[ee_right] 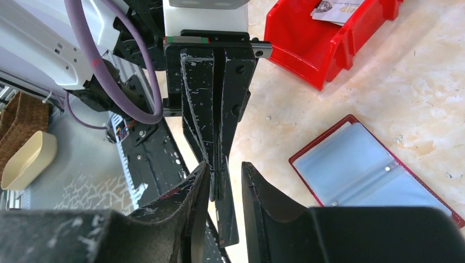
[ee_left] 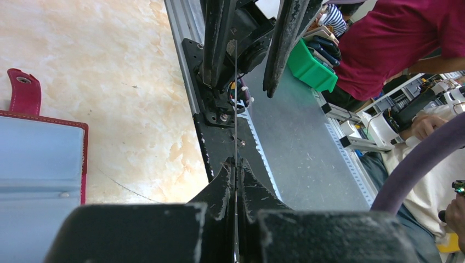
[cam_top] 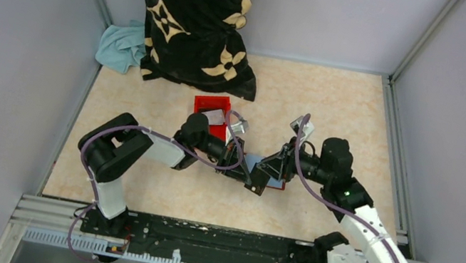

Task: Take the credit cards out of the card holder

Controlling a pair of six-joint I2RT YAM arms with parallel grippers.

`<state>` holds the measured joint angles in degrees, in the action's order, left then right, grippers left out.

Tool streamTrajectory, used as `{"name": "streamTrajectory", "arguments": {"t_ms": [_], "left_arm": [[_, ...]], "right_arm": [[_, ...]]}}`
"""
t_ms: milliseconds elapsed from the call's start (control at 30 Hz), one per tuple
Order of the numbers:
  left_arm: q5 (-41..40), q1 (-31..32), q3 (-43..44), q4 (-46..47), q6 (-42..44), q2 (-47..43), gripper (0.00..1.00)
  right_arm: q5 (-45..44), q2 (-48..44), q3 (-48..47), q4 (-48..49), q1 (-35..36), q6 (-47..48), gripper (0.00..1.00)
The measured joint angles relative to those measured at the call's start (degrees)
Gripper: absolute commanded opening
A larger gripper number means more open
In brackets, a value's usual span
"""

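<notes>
The card holder (cam_top: 255, 162) lies open and flat on the table, red-edged with pale blue pockets; it shows in the left wrist view (ee_left: 38, 159) and the right wrist view (ee_right: 373, 170). My left gripper (cam_top: 251, 182) (ee_left: 236, 164) is shut on a thin card (ee_left: 236, 98) seen edge-on. In the right wrist view this card (ee_right: 227, 219) looks dark and hangs below the left fingertips. My right gripper (cam_top: 264, 173) (ee_right: 225, 170) is open, its jaws standing on either side of the left fingertips and the card. I cannot tell if it touches the card.
A bright red plastic bin (cam_top: 209, 106) (ee_right: 307, 55) stands behind the card holder with a card (ee_right: 334, 10) in it. A black flowered cloth (cam_top: 192, 16) and a teal cloth (cam_top: 122, 47) lie at the back left. The black mounting rail (cam_top: 197, 237) runs along the near edge.
</notes>
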<state>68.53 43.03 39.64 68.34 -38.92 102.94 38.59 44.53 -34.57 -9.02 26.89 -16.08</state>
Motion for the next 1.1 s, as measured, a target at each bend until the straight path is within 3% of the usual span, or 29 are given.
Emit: {"name": "streamTrajectory", "arguments": {"t_ms": [267,467,700,867,967,1100], "left_arm": [[0.0,0.0,0.0,-0.2,0.2,-1.0,0.0],[-0.1,0.0,0.0,-0.7,0.7,-1.0,0.0],[-0.2,0.0,0.0,-1.2,1.3,-1.0,0.0],[-0.4,-0.2,0.0,-1.3,1.5,-1.1,0.0],[-0.5,-0.2,0.0,-1.4,1.5,-1.1,0.0],[-1.3,-0.4,-0.2,-2.0,1.8,-1.7,0.25]], "right_arm": [[0.7,0.1,0.0,-0.5,0.0,0.0,0.27],[1.6,0.2,0.0,-0.6,0.4,0.2,0.18],[2.4,1.0,0.0,-0.9,0.9,0.6,0.16],[2.6,2.0,0.0,-1.5,1.8,1.2,0.01],[2.4,2.2,0.0,-1.7,1.8,1.4,0.0],[1.2,2.3,0.0,-1.7,1.8,1.4,0.0]]}}
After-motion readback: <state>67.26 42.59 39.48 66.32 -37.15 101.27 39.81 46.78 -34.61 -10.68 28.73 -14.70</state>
